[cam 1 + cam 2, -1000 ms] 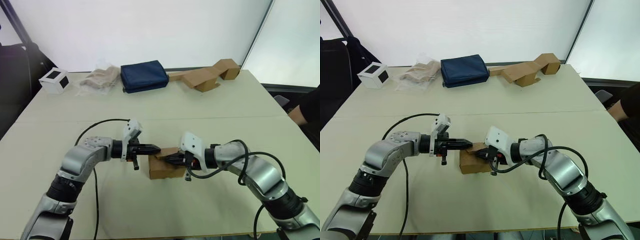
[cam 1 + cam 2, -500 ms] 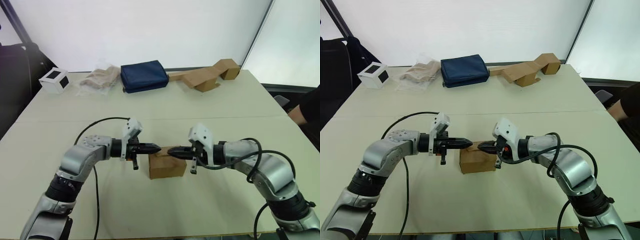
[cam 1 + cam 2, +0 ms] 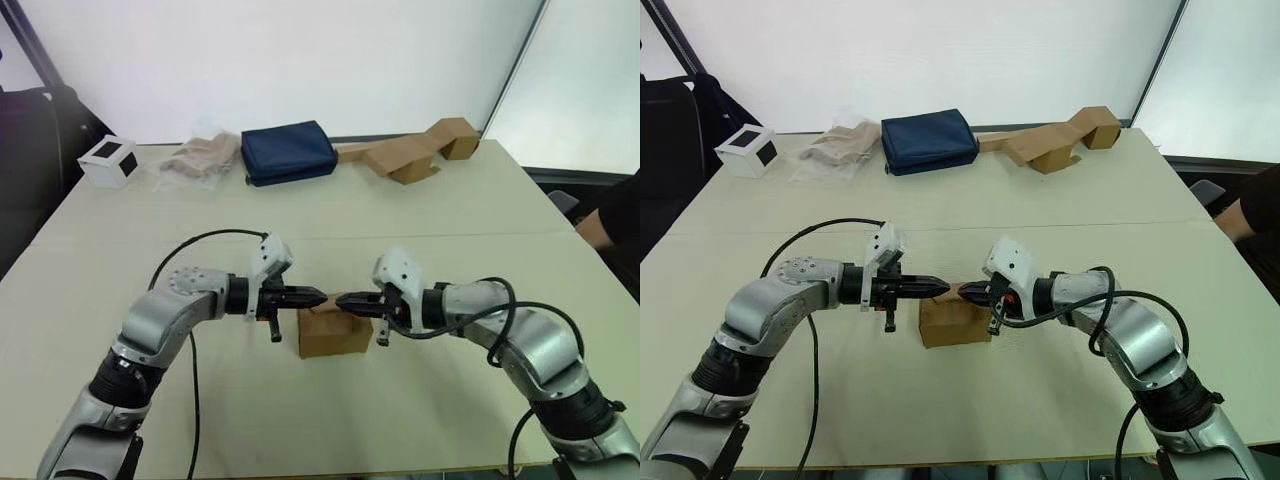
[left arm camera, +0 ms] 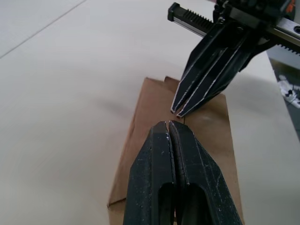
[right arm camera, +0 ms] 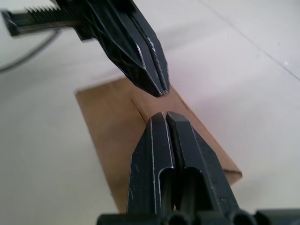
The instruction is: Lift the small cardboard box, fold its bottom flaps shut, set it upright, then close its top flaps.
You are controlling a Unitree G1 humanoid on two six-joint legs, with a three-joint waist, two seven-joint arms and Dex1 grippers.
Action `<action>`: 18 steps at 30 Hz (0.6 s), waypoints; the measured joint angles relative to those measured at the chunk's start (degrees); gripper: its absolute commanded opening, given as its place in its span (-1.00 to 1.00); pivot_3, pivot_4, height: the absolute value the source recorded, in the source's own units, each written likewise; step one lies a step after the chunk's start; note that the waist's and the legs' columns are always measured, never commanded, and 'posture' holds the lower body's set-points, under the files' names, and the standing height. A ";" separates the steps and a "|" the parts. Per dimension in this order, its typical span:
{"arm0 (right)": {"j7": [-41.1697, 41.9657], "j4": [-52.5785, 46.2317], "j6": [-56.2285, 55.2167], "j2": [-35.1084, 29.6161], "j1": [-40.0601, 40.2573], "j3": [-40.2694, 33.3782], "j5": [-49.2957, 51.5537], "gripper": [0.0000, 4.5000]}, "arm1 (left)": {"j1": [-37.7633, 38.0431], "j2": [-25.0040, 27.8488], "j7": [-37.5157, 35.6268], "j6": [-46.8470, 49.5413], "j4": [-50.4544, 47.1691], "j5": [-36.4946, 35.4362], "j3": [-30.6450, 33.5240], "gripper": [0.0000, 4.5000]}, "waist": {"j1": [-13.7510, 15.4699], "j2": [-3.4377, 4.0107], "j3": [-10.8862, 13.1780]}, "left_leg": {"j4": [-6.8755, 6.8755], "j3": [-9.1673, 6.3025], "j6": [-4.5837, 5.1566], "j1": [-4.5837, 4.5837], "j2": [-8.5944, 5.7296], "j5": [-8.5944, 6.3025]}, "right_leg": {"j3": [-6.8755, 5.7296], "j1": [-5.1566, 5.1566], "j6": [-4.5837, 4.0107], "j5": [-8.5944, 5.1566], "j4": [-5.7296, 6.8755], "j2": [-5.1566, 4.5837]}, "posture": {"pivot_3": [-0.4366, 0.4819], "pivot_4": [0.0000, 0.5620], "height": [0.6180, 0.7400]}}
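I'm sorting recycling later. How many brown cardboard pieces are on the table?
2: the small box near the front between the two hands, and a longer folded cardboard piece at the far right edge. More could be hidden behind the blue bag.

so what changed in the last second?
The right gripper lifted off the small cardboard box, where it was pressing a raised flap down, swung level, and now points at the left gripper, tips nearly meeting above the box top. The flap still stands a little raised. The left gripper edged slightly toward it. Both stayed shut; the box sits in the same spot on the table.
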 measured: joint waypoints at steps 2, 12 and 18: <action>0.20 0.16 -0.18 0.01 0.00 0.17 -0.24 -1.00 | 0.51 -0.03 -0.16 -0.99 0.01 0.92 -0.57 -0.99 | 0.00 0.00 0.00 | 0.00 0.00 0.00 0.00 0.00 0.00 | 0.00 0.00 0.00 0.00 0.00 0.00 | -0.05 -0.47 1.00; 0.89 0.60 -1.57 0.02 0.16 1.82 -2.36 -1.00 | 1.17 -0.19 -0.50 -3.32 0.30 2.65 -1.25 -0.99 | 0.01 0.00 0.00 | 0.00 0.00 0.00 0.00 0.00 0.00 | 0.00 0.00 0.00 0.00 0.00 0.00 | -0.05 -0.47 1.00; 0.58 1.22 -1.86 1.75 0.69 -1.30 -0.67 -1.00 | 2.40 -3.52 5.28 -2.99 0.21 1.05 4.33 -0.99 | 0.00 0.00 0.00 | 0.00 -0.01 0.00 0.00 0.01 0.00 | 0.00 0.00 0.00 0.00 0.01 -0.01 | -0.05 -0.47 1.00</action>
